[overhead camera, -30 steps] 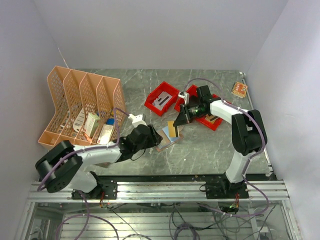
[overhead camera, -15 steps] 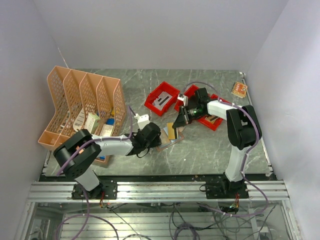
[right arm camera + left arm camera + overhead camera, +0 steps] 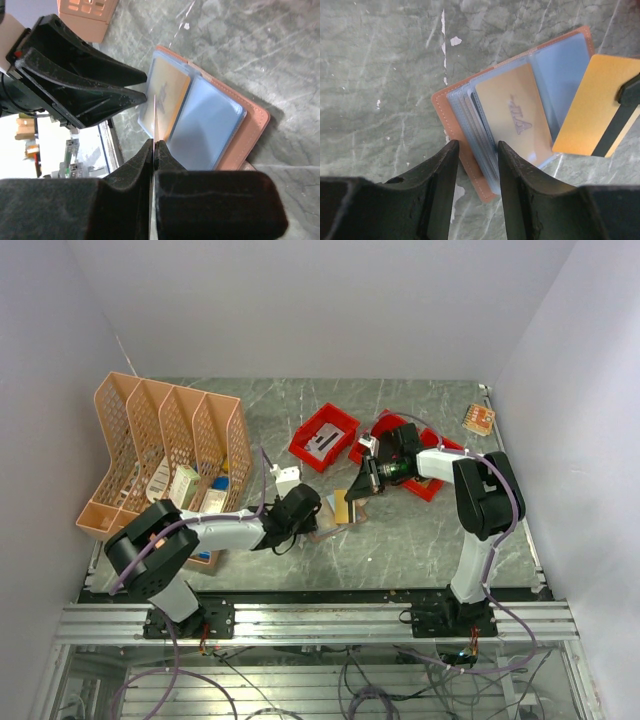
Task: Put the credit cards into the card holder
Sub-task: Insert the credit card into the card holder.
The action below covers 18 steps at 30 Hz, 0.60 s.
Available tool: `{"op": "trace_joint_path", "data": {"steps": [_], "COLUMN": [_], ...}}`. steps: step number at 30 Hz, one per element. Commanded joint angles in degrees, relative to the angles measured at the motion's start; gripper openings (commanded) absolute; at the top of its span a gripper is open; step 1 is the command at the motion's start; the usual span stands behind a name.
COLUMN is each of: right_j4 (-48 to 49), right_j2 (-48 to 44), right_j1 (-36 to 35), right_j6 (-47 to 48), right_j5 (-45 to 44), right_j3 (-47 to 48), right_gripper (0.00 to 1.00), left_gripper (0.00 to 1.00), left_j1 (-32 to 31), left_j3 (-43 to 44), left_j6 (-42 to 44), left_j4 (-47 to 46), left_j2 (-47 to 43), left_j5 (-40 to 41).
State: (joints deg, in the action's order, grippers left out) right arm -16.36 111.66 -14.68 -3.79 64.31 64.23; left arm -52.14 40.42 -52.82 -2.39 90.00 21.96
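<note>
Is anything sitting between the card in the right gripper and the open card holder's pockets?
Nothing visible does. The right gripper holds the striped gold card right at the open card holder, with no object between them. Another gold card sits in one sleeve. The left gripper straddles the holder's opposite edge.

open tan card holder (image 3: 560, 65) lies flat, gold striped card (image 3: 590, 112) over its edge

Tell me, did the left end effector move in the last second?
Yes. The left end effector has moved down and turned a little at the card holder.
</note>
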Motion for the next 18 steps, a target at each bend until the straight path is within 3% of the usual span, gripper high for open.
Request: {"op": "trace_joint_path", "data": {"steps": [1,10,18], "right_j4": [4.63,7.54,3.78], "right_j2": [-1.63,-0.23,0.79], "right_j1": [0.28,0.87,2.46], "right_j6": [-4.59,-8.07,-5.03], "right_j5": [1.12,0.9,0.38], "right_j3": [-2.3,-2.62,-0.77], "right_gripper": [0.0,0.0,0.0], "left_gripper": [0.47,0.47,0.49], "left_j1": [1.32,3.05,3.04], "left_j3": [-1.48,-2.26,-3.5], "left_j6": [6.53,13.76,11.96], "left_j4": [5.62,2.96,2.31], "left_j2": [-0.62,-1.55,-7.11], "left_j5": [2.03,-2.25,-3.96]}}
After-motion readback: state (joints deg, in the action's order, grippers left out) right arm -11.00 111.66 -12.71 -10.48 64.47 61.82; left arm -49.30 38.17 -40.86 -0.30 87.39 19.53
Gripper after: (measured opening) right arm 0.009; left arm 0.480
